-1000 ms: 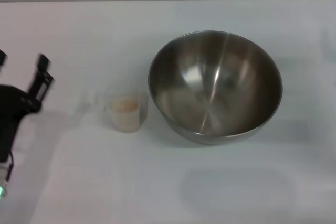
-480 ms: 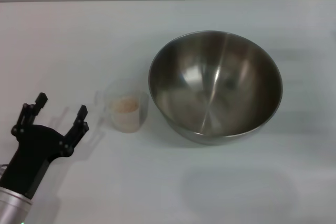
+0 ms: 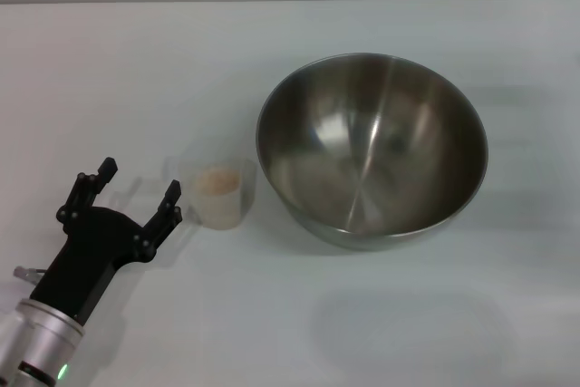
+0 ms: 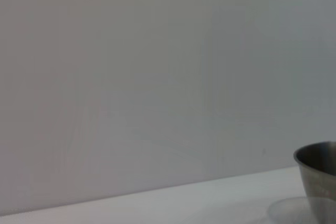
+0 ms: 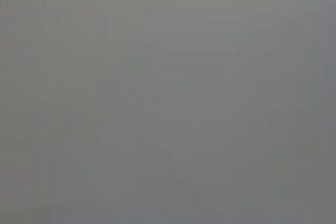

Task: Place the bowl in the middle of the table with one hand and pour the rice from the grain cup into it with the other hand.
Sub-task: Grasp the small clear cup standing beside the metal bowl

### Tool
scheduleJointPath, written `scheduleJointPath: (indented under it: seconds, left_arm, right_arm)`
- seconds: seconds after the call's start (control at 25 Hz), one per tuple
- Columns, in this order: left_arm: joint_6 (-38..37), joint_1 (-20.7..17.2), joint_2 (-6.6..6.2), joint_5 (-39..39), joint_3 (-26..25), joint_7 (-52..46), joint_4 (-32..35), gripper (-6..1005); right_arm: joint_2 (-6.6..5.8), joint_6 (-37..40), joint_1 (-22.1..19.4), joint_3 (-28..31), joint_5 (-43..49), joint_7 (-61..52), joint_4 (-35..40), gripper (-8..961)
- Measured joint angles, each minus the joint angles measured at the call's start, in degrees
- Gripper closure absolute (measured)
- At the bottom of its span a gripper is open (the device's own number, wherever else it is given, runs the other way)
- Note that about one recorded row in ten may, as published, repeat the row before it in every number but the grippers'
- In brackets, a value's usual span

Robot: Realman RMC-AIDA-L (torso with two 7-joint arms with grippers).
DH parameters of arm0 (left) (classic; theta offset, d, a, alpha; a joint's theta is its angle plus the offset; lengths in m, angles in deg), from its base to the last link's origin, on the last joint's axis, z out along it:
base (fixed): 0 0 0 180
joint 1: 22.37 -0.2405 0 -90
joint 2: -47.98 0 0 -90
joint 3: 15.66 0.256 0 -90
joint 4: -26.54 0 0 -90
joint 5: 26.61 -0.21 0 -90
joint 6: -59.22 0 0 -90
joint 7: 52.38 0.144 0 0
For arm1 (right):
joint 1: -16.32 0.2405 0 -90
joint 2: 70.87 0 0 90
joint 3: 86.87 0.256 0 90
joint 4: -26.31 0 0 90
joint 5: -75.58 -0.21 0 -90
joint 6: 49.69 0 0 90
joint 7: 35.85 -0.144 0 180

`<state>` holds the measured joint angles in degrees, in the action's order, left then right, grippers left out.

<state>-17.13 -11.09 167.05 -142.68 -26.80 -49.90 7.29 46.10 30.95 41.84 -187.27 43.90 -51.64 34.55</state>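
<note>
One left gripper, jaws spread, sits just left of the grain cup beside the bowl. Cup judged light, tippable, rice-filled; grip its side handle or wall.

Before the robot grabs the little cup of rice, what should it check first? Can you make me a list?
1. Left gripper jaws open: ok.
2. Grain cup upright on the table, rice inside: ok.
3. Cup handle between the jaws: not ok, the gripper is beside the cup, apart from it.
4. Bowl empty, near the table's middle: ok.
5. Right gripper out of the way: cannot tell, it is not in view.
</note>
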Motion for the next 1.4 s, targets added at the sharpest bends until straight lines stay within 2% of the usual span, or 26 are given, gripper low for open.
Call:
scheduleJointPath:
  seconds: [0.32, 0.72, 1.4]
  left_arm:
    - [3.8, 2.3, 0.0, 0.3, -0.5, 0.3, 0.2, 169]
    - [4.7, 4.2, -0.27, 0.4, -2.6, 0.3, 0.9, 171]
    - [8.1, 7.4, -0.12, 0.4, -2.8, 0.4, 2.2, 173]
  right_arm:
    - [0.02, 0.2, -0.5, 0.0, -0.1, 0.0, 0.1, 170]
    - [0.18, 0.4, -0.7, 0.0, -0.1, 0.0, 0.1, 171]
    - [0.13, -0.2, 0.1, 1.1, 0.0, -0.2, 0.3, 171]
